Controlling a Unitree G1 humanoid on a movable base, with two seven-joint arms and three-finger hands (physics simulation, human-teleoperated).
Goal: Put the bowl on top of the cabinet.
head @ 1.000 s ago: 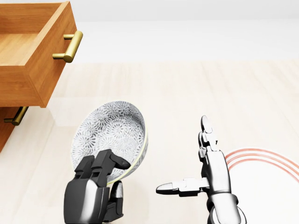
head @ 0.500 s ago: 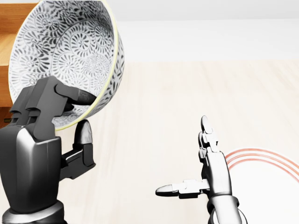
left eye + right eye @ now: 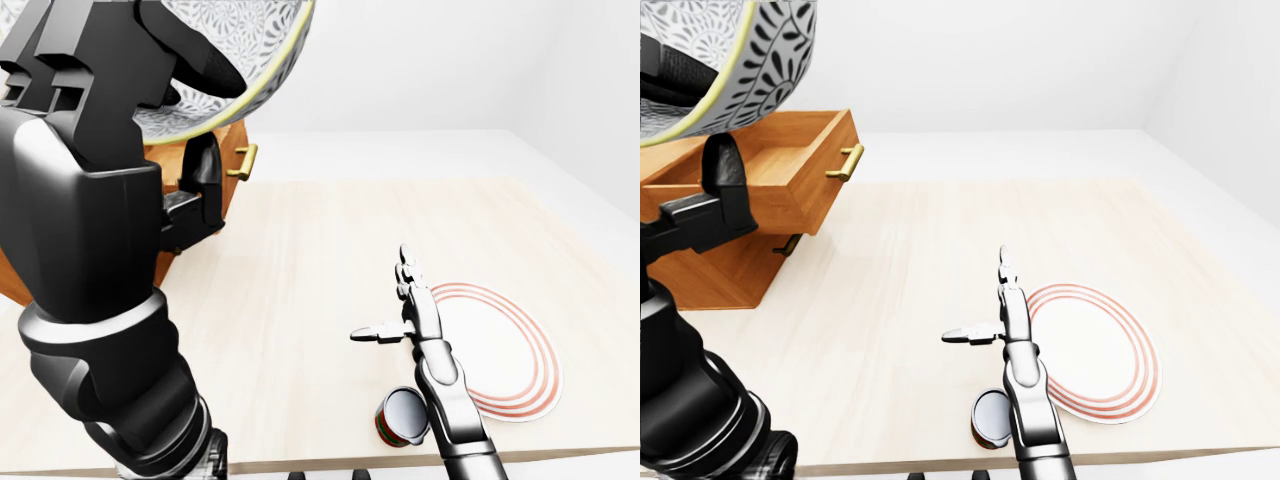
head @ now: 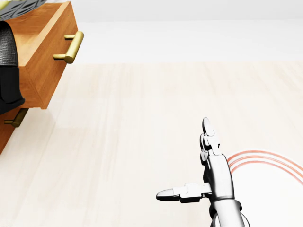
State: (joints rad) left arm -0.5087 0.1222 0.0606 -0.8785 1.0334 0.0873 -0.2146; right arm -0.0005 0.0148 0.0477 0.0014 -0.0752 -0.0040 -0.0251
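Observation:
The bowl (image 3: 752, 58), grey-and-white patterned with a yellow rim, is tilted and held high at the top left of the eye views. My left hand (image 3: 214, 116) is shut on its rim, with black fingers (image 3: 170, 55) inside and the thumb (image 3: 205, 168) outside. Only a sliver of the bowl (image 4: 18, 4) shows in the head view. Below and behind it stands the wooden cabinet (image 3: 710, 265) with its top drawer (image 3: 790, 185) pulled out. My right hand (image 4: 183, 158) hovers open over the table, holding nothing.
A white plate with red rings (image 3: 1095, 350) lies at the table's right. A small can (image 3: 992, 418) stands beside my right forearm near the bottom table edge. The drawer's brass handle (image 4: 71, 46) juts out toward the table.
My left hand has lifted the bowl from low in the head view up and left, almost out of that view. The right hand has stayed put.

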